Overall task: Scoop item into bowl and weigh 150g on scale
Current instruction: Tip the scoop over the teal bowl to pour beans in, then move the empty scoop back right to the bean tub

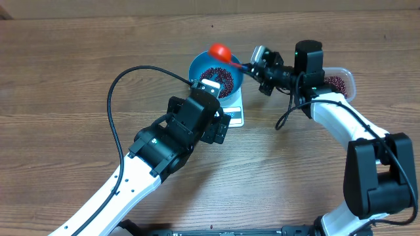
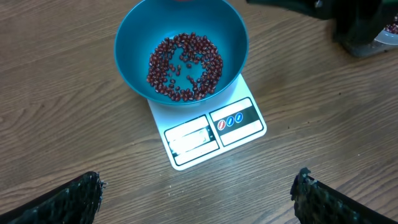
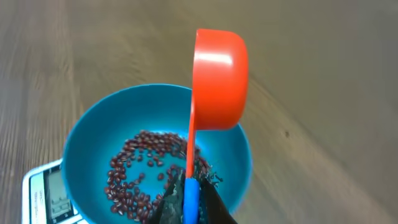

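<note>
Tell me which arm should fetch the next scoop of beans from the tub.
Right. The right gripper is shut on the red scoop above the bowl, with the bean tub beside that arm. The left gripper is open and empty, hovering before the scale.

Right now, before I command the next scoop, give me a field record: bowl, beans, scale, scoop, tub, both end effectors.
bowl: blue, upright on the scale
beans: thin layer in the bowl's bottom
scale: white, under the bowl; display unreadable
scoop: red, above the bowl's rim
tub: clear, holds more beans, beside the right arm
left end effector: open, empty, hovering near the scale
right end effector: shut on the scoop's handle
</note>
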Available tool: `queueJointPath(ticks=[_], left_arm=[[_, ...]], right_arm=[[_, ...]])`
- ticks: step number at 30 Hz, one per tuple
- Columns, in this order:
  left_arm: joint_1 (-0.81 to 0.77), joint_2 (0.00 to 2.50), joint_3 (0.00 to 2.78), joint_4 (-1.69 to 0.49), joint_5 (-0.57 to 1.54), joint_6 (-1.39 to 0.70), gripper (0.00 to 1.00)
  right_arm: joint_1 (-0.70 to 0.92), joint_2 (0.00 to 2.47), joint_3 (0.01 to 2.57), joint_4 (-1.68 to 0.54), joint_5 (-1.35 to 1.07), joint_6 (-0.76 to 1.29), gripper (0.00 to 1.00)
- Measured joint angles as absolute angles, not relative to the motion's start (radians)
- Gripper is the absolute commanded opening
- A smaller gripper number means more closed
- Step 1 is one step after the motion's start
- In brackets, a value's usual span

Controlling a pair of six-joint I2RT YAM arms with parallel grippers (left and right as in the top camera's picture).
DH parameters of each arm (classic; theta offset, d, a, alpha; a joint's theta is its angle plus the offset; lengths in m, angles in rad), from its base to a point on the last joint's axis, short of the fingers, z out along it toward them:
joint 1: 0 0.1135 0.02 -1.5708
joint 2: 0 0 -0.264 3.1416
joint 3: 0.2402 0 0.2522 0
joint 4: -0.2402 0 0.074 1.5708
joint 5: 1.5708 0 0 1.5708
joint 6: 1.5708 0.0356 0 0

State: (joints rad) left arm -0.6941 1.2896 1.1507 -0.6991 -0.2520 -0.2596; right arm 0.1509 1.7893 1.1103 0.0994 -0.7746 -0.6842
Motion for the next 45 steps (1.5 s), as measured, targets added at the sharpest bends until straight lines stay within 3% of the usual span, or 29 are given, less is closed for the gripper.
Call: queueJointPath(ticks=[5, 12, 25, 45], left_arm=[[-0.694, 1.290, 1.151, -0.699, -0.252, -0.260, 1.00], [-0.694, 1.290, 1.151, -0.699, -0.252, -0.260, 1.00], [-0.694, 1.290, 1.151, -0.699, -0.252, -0.260, 1.00], [-0.694, 1.290, 1.151, -0.699, -0.252, -0.260, 1.00]], right_arm=[[0.092, 1.688, 1.110, 0.024, -0.649, -0.423, 0.04], [-0.034, 1.488, 1.110, -0.220, -0.508, -0.294, 0.04], [-0.112, 1.397, 1.110, -0.531, 0.032, -0.350, 0.04], [-0.112, 1.576, 1.110, -0.663, 0.128, -0.364, 0.04]])
